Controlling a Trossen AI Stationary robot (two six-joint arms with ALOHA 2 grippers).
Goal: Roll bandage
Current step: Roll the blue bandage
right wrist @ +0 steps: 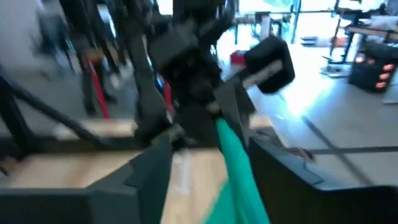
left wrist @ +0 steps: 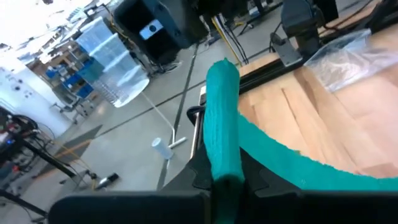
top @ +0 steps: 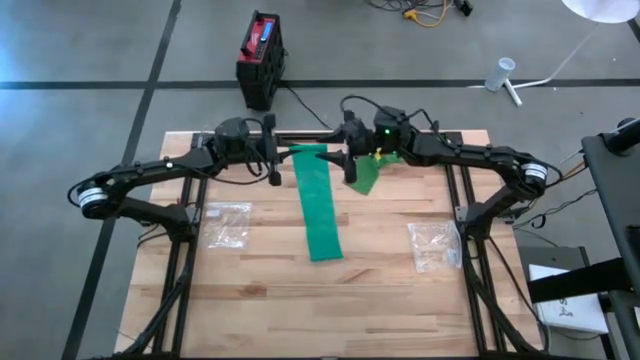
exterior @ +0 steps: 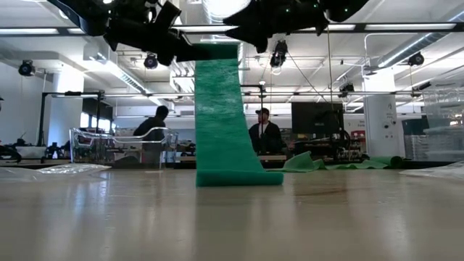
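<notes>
Wooden desk [top: 300,300] planks are crossed near-to-far by the green bandage [top: 318,210], its far end pinched by the left gripper [top: 272,160]; the right gripper [top: 349,165], spread, is just beside it.

- Bright ceiling lights [exterior: 217,9] glare above my grippers in the low view.
- My right wrist view is motion-blurred.
- Tabletop evenly lit, shadows soft.
</notes>
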